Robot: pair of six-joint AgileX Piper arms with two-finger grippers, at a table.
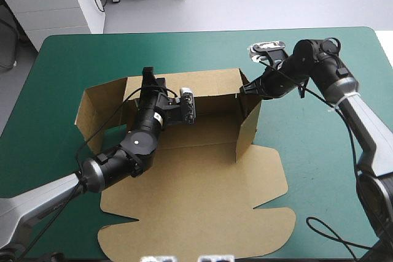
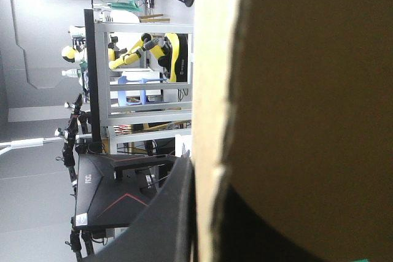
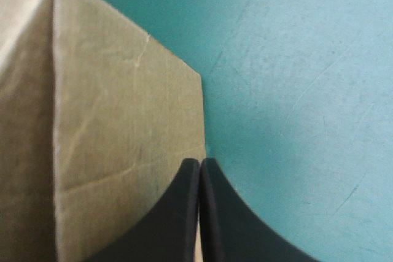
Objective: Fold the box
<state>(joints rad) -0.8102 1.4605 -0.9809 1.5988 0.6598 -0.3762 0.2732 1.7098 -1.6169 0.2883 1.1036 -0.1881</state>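
The box (image 1: 202,182) is a cut sheet of plain brown corrugated board. It lies at the middle of the teal-green tabletop (image 1: 319,170) and is half raised. Its far wall (image 1: 209,84) stands upright, a long low panel with a straight top edge. The right wall (image 1: 247,124) also stands, narrow and tall, with a clean slanted crease at its foot. The left wall (image 1: 98,105) leans outward and is splayed open. Toward the near edge the lid (image 1: 202,213) lies flat, a broad matte panel that ends in rounded, scalloped tabs.

The left end effector (image 1: 149,77) reaches over the box floor to the top of the far wall and is clamped on it. In the left wrist view the pale, fluted cut edge of the board runs between the parts. One black finger (image 2: 172,219) is on one side and a dark shape on the other. That arm lies across the floor and the left inner corner of the box, hiding them from above.

The right end effector (image 1: 244,89) comes in from the far right to the top far corner of the right wall. In its wrist view the two fingers (image 3: 178,213) are pressed together in one pointed arch. Their tip is at the edge of a creased, slightly scuffed board face. Smooth cover with fine scratches lies beside it.
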